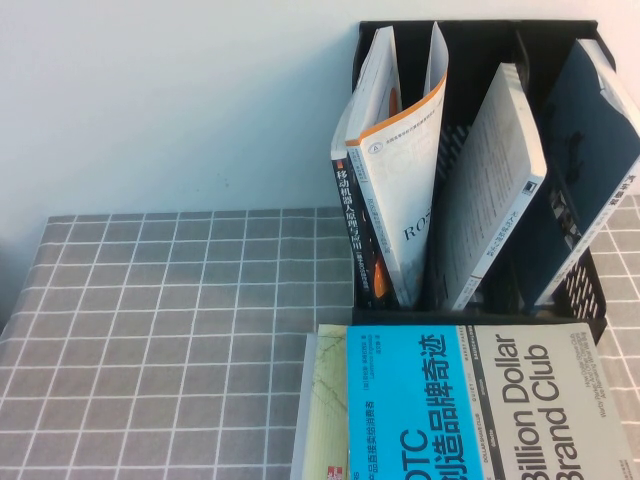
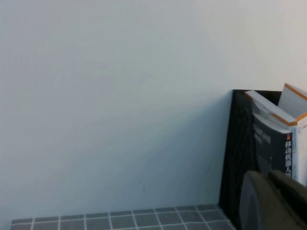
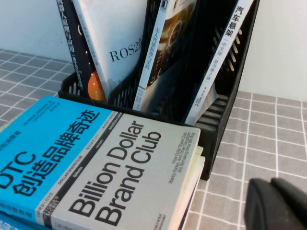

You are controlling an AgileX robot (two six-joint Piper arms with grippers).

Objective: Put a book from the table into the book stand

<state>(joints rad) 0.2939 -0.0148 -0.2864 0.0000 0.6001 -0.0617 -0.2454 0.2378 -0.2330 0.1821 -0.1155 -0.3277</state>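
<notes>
The white book [image 1: 405,200] with orange edge strips and a grey "ROS2" title stands tilted in the left compartment of the black book stand [image 1: 575,290], beside a dark-spined book [image 1: 350,230]. The right wrist view shows its cover [image 3: 120,52] inside the book stand [image 3: 225,96]. The left wrist view catches its top corner [image 2: 295,103]. Neither arm shows in the high view. My left gripper [image 2: 268,177] is shut and empty, left of the book stand [image 2: 237,143]. My right gripper [image 3: 271,184] is shut and empty, high over the table [image 3: 268,139] to the right of the stand.
A blue and grey "Billion Dollar Brand Club" book [image 1: 480,410] lies on a stack at the table's front, right before the stand. Two more books [image 1: 500,180] lean in the middle and right compartments. Grey checked cloth [image 1: 150,330] spreads to the left. A white wall rises behind.
</notes>
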